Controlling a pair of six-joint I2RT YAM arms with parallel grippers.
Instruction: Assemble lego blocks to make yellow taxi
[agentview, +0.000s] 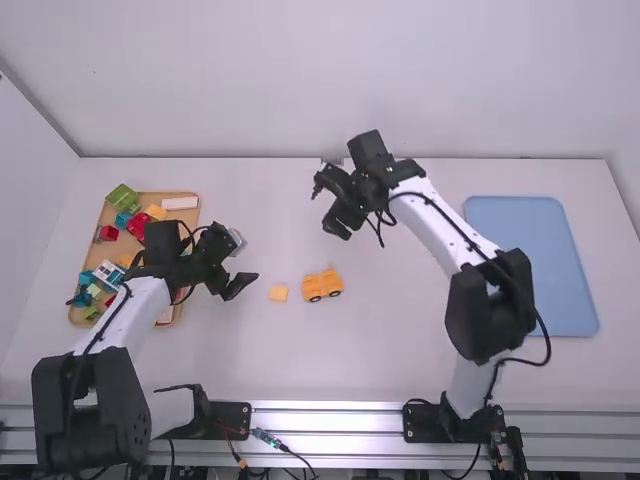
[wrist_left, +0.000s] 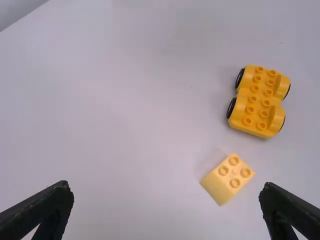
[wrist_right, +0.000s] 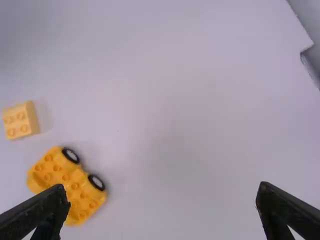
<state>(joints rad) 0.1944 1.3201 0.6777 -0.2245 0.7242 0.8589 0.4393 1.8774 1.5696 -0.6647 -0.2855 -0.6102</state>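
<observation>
The table (agentview: 390, 340) holds a yellow block (agentview: 278, 293) near the left end effector (agentview: 249, 258).

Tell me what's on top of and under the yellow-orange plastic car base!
The car base has its own round studs on top, no block. Black wheels show at its sides; its underside is hidden.

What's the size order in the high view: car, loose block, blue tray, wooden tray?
1. Blue tray, wooden tray: too alike to rank, wooden one part-hidden
2. Car
3. Loose block
</observation>
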